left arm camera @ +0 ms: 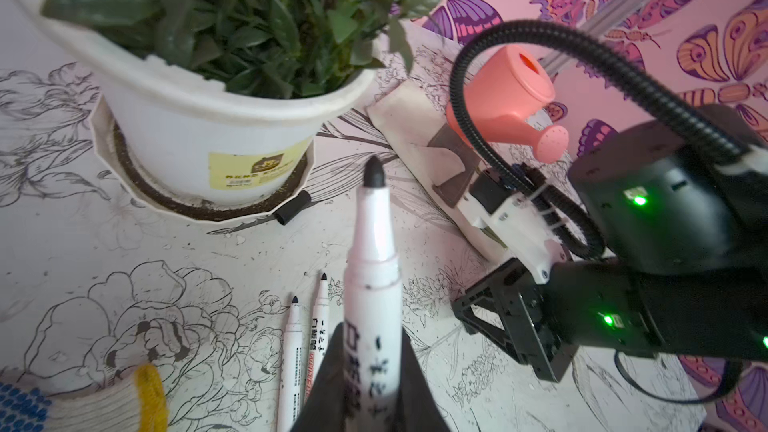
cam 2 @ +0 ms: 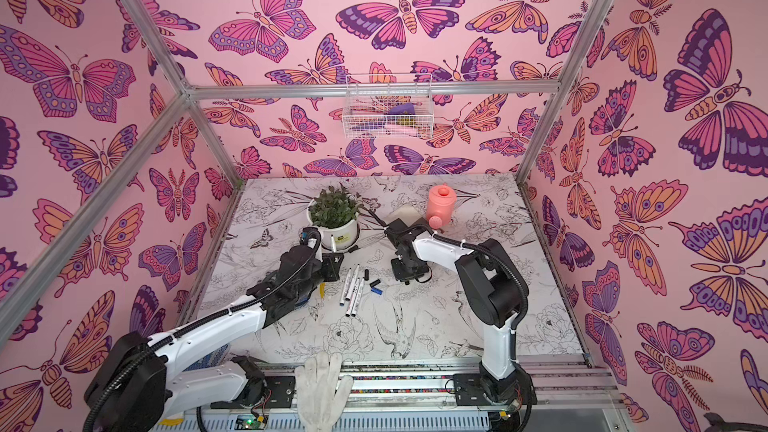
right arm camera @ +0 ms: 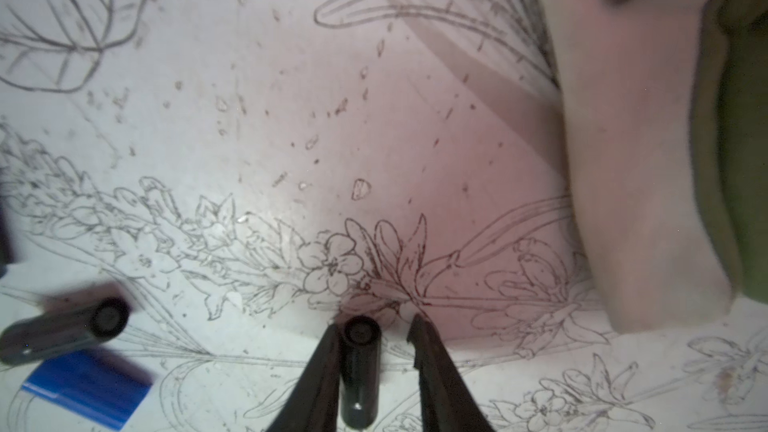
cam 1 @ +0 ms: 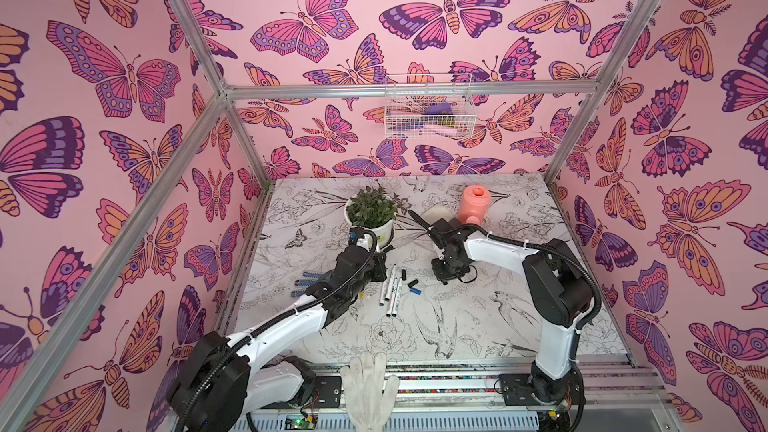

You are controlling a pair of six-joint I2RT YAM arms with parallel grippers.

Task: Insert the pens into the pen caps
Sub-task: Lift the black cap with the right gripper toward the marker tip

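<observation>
My left gripper is shut on a white pen and holds it off the table, its dark tip aimed at the plant pot; the same pen shows in a top view. Four more pens lie side by side mid-table. My right gripper is down at the table, open around a black pen cap: one finger touches it and a gap remains at the other. A second black cap and a blue cap lie beside it. Another black cap rests against the pot's saucer.
A white plant pot and a coral watering can stand at the back, a cream pouch between them. A white glove lies over the front rail, and a blue-dotted glove under my left arm. A wire basket hangs on the back wall.
</observation>
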